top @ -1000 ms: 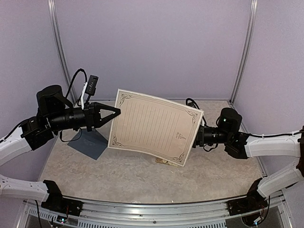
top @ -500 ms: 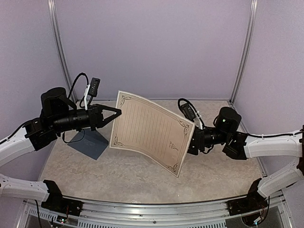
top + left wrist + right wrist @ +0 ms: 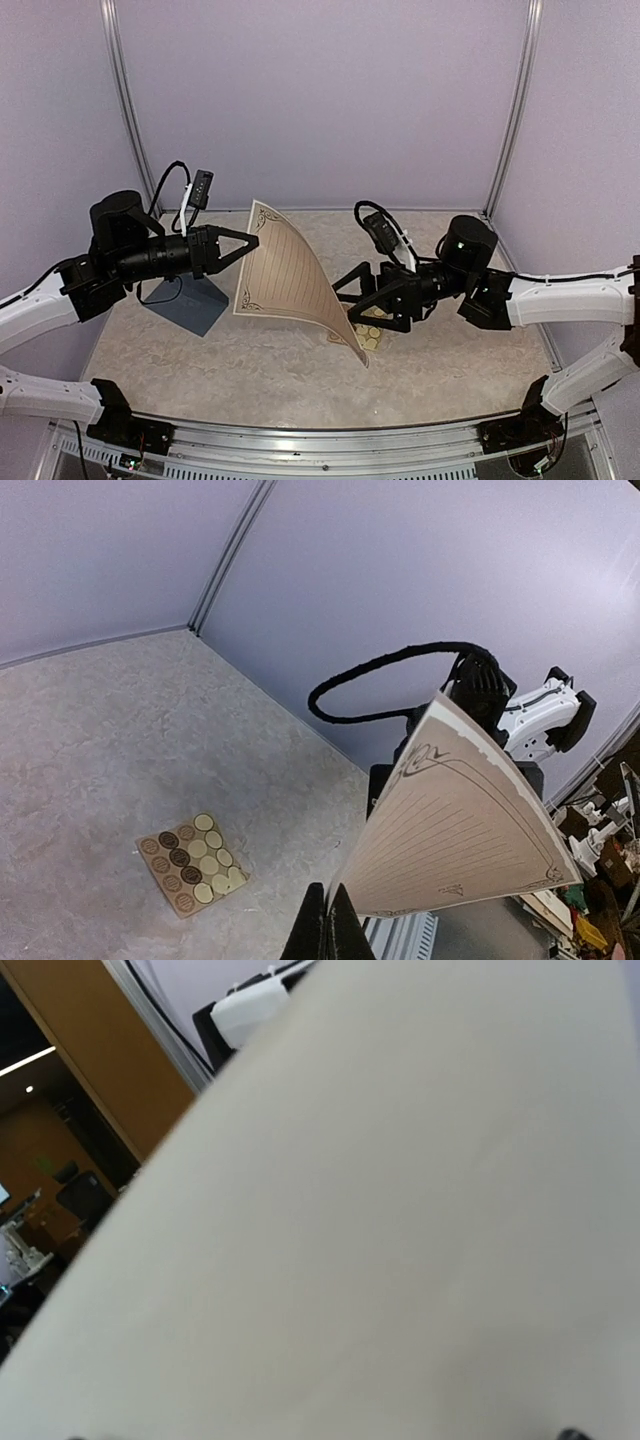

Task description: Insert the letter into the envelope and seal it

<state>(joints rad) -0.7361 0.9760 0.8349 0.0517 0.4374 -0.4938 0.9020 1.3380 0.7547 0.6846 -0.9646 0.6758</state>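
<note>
Progress is slight: the letter (image 3: 285,275) is in the air and unfolded, and the envelope (image 3: 190,305) lies flat on the table (image 3: 250,370) with nothing in it.

The left gripper (image 3: 250,238) hovers high above the table, its jaws pinched tight on one edge of the letter. From that pinch the sheet stands nearly on edge and curls away from the envelope, lined and bordered face toward the top camera. Its far lower corner dips toward the sticker sheet (image 3: 372,337), which lies on the table well to the far side of the letter from the envelope. Whether the corner touches the stickers cannot be told. The left wrist view shows the same grip from behind and above: the closed fingertips (image 3: 325,935) clamp the paper's edge.

The right gripper (image 3: 352,300) is on the side of the letter away from the envelope, jaws spread wide and holding nothing. Its wrist camera is filled by the letter's plain white back (image 3: 380,1240), so it sits close behind the sheet. Contact cannot be judged.

Nearly everything seems left to do. The sheet looks too large for the envelope as it is and probably needs folding. After that come opening the flap, sliding the paper in, closing the flap and sealing it, likely with one of the round stickers.
</note>
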